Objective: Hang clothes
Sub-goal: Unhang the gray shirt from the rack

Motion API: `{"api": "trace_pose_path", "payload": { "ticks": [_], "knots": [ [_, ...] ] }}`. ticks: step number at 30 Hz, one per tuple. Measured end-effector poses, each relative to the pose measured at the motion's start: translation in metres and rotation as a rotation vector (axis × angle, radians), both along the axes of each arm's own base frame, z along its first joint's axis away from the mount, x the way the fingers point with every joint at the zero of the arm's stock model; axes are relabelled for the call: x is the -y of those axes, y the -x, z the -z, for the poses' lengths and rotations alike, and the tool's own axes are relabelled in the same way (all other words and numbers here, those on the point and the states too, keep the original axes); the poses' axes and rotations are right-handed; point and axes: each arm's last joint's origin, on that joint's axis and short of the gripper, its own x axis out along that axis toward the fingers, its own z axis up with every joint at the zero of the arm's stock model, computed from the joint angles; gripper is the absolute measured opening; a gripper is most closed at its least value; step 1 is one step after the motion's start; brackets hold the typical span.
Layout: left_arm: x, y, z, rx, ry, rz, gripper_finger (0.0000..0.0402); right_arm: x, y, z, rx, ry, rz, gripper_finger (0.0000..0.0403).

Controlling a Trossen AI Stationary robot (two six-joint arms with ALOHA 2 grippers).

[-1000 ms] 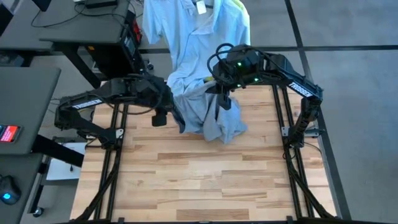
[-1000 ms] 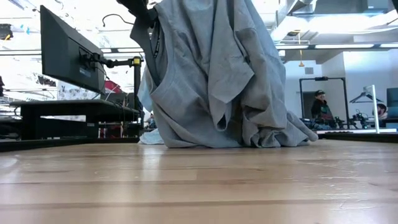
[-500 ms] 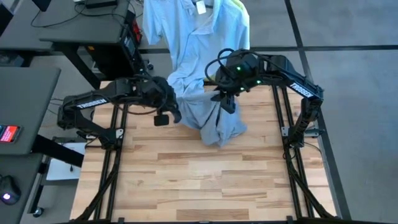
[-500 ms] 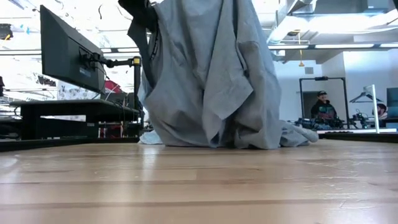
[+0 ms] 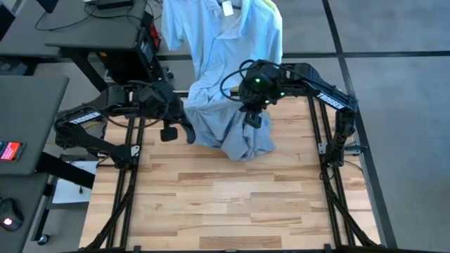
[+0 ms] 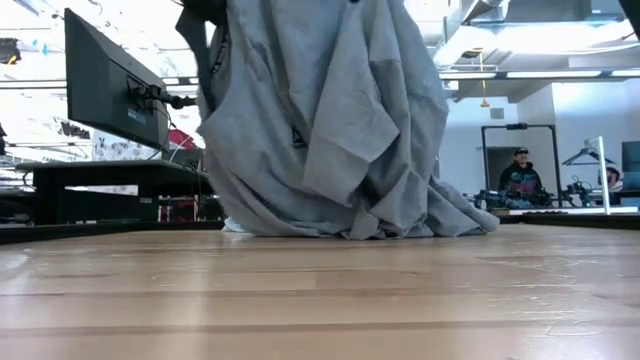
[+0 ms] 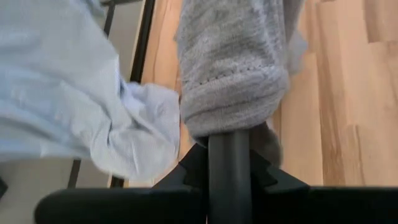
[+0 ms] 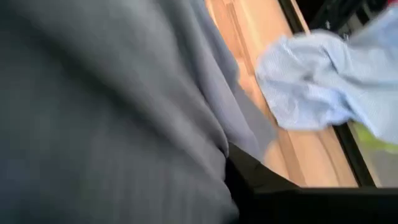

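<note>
Wooden table [image 5: 232,197]: both jaws, half-buried in cloth, clench the grey T-shirt [image 5: 235,126].

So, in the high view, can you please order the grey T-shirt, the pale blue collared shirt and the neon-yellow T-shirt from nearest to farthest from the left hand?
1. Small grey fabric T-shirt: held in the shut left hand, at the table's far middle.
2. Pale blue collared shirt: hanging beyond the table's far edge.
3. Bright neon-yellow T-shirt: farthest, peeking out behind the blue shirt's right side.

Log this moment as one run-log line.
left end effector: shut on grey T-shirt | right end effector: shut on it | hem on table | blue shirt behind
</note>
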Motion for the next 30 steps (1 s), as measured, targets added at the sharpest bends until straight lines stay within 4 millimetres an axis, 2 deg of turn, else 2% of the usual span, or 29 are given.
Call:
{"api": "trace_pose_path", "payload": {
  "ticks": [7, 12, 15, 22, 25, 30],
  "knots": [
    [-0.001, 0.021, 0.002, -0.083, 0.029, -0.081, 0.0023, -0.002, 0.081, -0.052, 0.178, 0.067, 0.183, 0.0001],
    [-0.003, 0.02, 0.016, -0.127, 0.059, -0.109, 0.0023, -0.01, 0.133, -0.084, 0.376, 0.168, 0.356, 0.0],
    [-0.003, 0.018, 0.03, -0.151, 0.089, -0.101, 0.0023, -0.017, 0.158, -0.094, 0.442, 0.196, 0.421, 0.0],
    [-0.002, 0.018, 0.051, -0.074, 0.111, -0.078, 0.0023, -0.022, 0.169, -0.089, 0.367, 0.242, 0.53, 0.0],
    [-0.001, 0.024, 0.06, -0.061, 0.112, -0.089, 0.0023, -0.021, 0.172, -0.086, 0.322, 0.285, 0.577, 0.0],
    [0.001, 0.04, 0.087, 0.029, 0.134, -0.147, 0.0022, -0.02, 0.177, -0.086, 0.299, 0.335, 0.636, 0.0]
  ]
}}
